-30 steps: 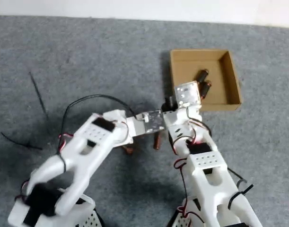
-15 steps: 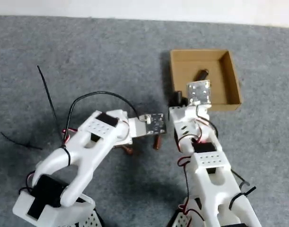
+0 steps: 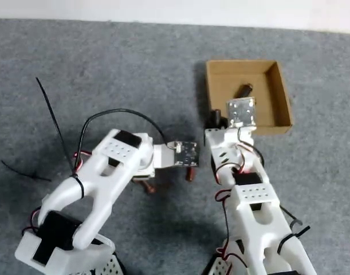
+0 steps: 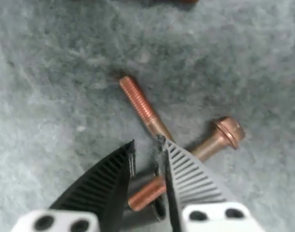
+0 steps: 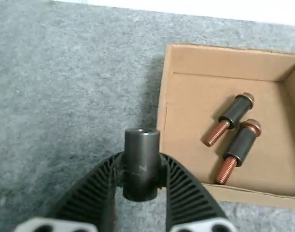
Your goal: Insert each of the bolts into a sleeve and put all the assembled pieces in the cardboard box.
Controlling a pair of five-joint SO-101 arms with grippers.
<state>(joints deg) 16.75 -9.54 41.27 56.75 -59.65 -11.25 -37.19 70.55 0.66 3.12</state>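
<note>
Grey carpet (image 3: 106, 69) is covering the whole work surface.

Nearest the front edge, about mid-width, the left gripper (image 4: 146, 143) is hanging low over two loose bolts. Its jaws are standing only a narrow gap apart and are gripping nothing I can make out. The flanged bolt (image 4: 212, 142) is lying flat, its shank running under one jaw and its threaded end showing in the gap. Reads as lining up for a pinch on the shank, not yet made. The second bolt (image 4: 140, 106) is lying just beyond the jaw tips, its near end close against the first; touching or not, cannot tell. Neither is wearing a sleeve.

Further back, the right gripper (image 5: 140, 162) is clamping a dark sleeve (image 5: 142, 145) by its lower half, with the open bore pointing out past the jaw tips. Judgement: it is being held that way so a bolt can be fed into the free end, and parked by the box for a short drop afterwards. It is hovering over carpet just outside the near left corner of the cardboard box (image 5: 224, 63).

Farthest, toward the far right of the surface, the box is holding one assembled piece (image 5: 232, 115) and a second assembled piece (image 5: 241, 142), lying side by side, heads toward the far side. Three bolts left to do, by my count.
</note>
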